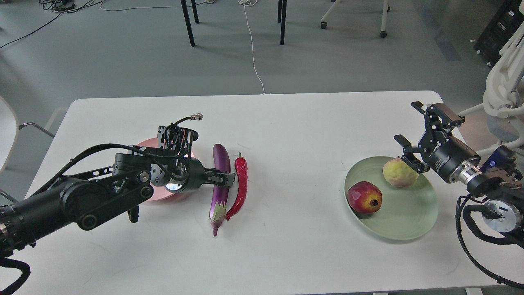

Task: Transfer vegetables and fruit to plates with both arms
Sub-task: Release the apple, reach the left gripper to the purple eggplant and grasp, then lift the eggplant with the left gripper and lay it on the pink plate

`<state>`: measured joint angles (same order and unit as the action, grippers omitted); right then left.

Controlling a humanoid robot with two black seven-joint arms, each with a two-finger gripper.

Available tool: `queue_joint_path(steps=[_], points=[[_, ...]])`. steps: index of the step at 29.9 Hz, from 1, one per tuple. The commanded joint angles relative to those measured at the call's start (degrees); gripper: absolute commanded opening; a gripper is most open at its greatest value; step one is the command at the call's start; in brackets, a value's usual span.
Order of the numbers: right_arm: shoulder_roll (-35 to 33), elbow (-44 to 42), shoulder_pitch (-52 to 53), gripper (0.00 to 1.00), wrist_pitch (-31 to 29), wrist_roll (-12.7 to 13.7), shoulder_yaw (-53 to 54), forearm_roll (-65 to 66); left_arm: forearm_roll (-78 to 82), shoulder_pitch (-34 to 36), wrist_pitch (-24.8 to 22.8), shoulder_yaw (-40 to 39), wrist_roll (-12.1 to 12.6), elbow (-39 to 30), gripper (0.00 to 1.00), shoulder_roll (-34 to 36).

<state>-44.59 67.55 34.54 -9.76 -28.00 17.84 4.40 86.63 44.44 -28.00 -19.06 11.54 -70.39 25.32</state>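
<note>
The purple eggplant (pixel 220 180) and the red chili pepper (pixel 240 186) lie side by side on the white table (pixel 286 135), just right of the pink plate (pixel 144 143), which my left arm mostly hides. My left gripper (pixel 223 178) reaches in from the left and is shut across the eggplant's middle, low at the table. The pale green plate (pixel 409 223) at the right holds the pomegranate (pixel 365 197) and the yellow-green fruit (pixel 400 172). My right gripper (pixel 406 122) is open and empty, held just above and behind the yellow-green fruit.
A white chair part (pixel 6 131) stands off the table's left edge. White equipment (pixel 503 86) stands past the right edge. Chair and table legs (pixel 282 22) and cables (pixel 254 53) are on the grey floor behind.
</note>
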Motion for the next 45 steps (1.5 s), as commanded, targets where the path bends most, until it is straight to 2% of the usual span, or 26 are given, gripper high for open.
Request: queue_joint_path(steps=[1,4,8,16,20,25,30,33,39,45], points=[[0.38,-0.05,0.00,0.98,0.09,0.00,0.18,0.00,0.20,0.20,0.00,1.48,0.06,0.08,0.31,0.34],[0.56,-0.13,0.00,0.98,0.09,0.00,0.18,0.00,0.12,0.56,0.00,2.19,0.06,0.08,0.27,0.52],[0.56,-0.31,0.00,0.98,0.09,0.00,0.27,0.00,-0.41,1.35,0.00,1.66,0.06,0.08,0.26,0.61],[0.91,-0.22,0.00,0.98,0.09,0.00,0.27,0.00,-2.61,9.51,0.00,1.31,-0.46,-0.80,0.27,1.84],[0.91,-0.22,0.00,0.98,0.09,0.00,0.27,0.00,-1.91,13.74,0.00,2.18,-5.11,-0.80,0.27,6.30],[1.00,-0.14,0.00,0.98,0.09,0.00,0.27,0.00,-0.50,13.39,0.00,2.27,-6.52,-0.80,0.28,12.90],[1.00,-0.22,0.00,0.98,0.09,0.00,0.27,0.00,0.99,12.95,0.00,7.53,-10.04,-0.36,0.28,20.63],[1.00,-0.22,0.00,0.98,0.18,0.00,0.36,0.00,3.19,12.69,0.00,9.39,-12.15,-0.53,0.28,22.31],[1.44,-0.31,0.00,0.98,0.18,0.00,0.45,0.00,3.63,11.46,0.00,9.39,-12.59,-0.80,0.31,21.70],[1.35,0.13,0.09,0.98,0.18,0.00,0.53,0.00,3.72,9.79,0.00,9.39,-12.68,-0.71,0.40,21.52]])
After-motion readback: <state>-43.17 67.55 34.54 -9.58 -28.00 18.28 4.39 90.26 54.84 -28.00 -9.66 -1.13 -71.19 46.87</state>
